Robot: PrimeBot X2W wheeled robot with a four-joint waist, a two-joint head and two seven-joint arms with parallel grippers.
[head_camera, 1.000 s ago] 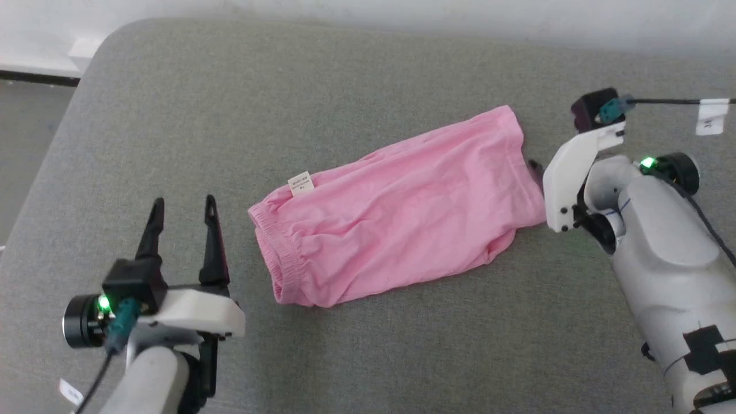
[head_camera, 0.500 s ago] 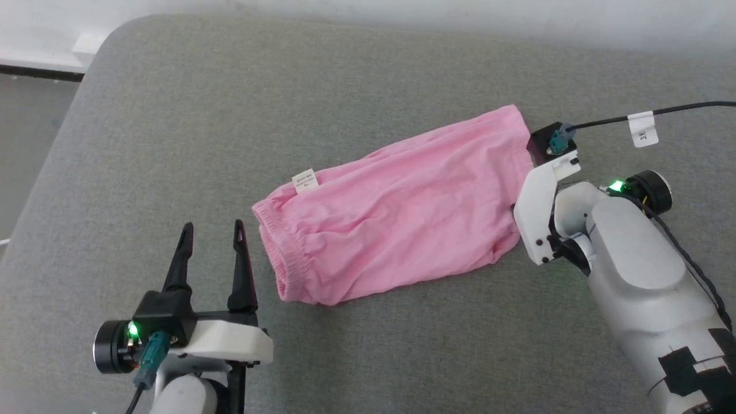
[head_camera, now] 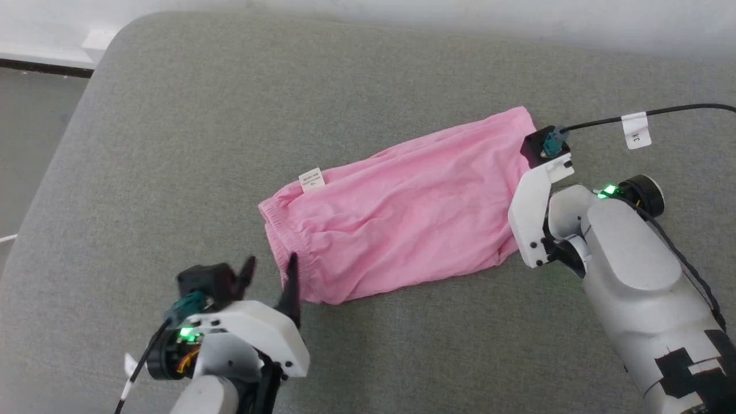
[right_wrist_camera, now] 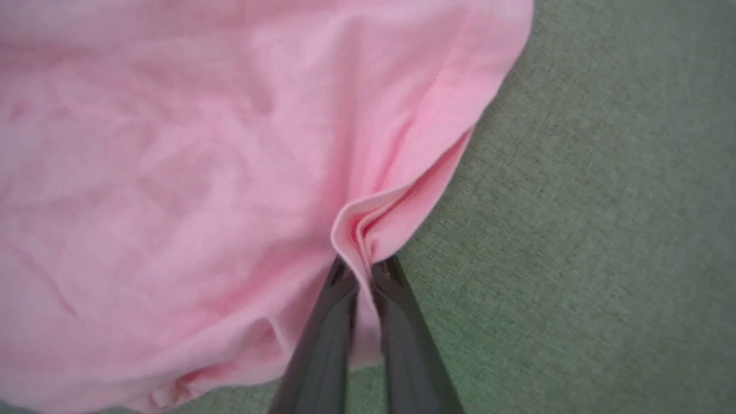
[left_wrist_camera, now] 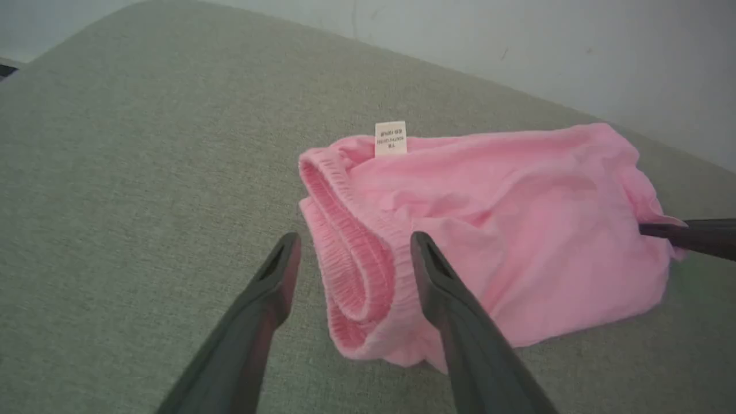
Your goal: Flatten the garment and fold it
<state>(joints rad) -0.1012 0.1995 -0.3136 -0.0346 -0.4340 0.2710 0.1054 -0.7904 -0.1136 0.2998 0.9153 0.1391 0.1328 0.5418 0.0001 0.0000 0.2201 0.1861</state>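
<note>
The garment [head_camera: 402,213], light pink and wrinkled, lies slantwise on the grey cushion with its white label [head_camera: 311,179] at the elastic hem on the left. My left gripper [head_camera: 271,261] stands open at that hem. In the left wrist view its fingers [left_wrist_camera: 355,238] straddle the near corner of the gathered waistband [left_wrist_camera: 351,259]. My right gripper [right_wrist_camera: 362,267] is shut on a pinched fold of the garment's [right_wrist_camera: 172,144] right-hand hem. Its dark finger [left_wrist_camera: 690,236] shows at that end in the left wrist view, while the right wrist [head_camera: 532,213] hides the fingers in the head view.
The grey cushion [head_camera: 172,144] curves away at its rounded left edge, with floor [head_camera: 29,126] beyond it. A white wall [head_camera: 402,8] runs along the back. A black cable with a white tag [head_camera: 635,129] trails from the right wrist.
My right gripper moved in to the garment's right hem and shut on it. My left gripper travelled right and back, tipping down over the waistband corner. The head view shifted a little.
</note>
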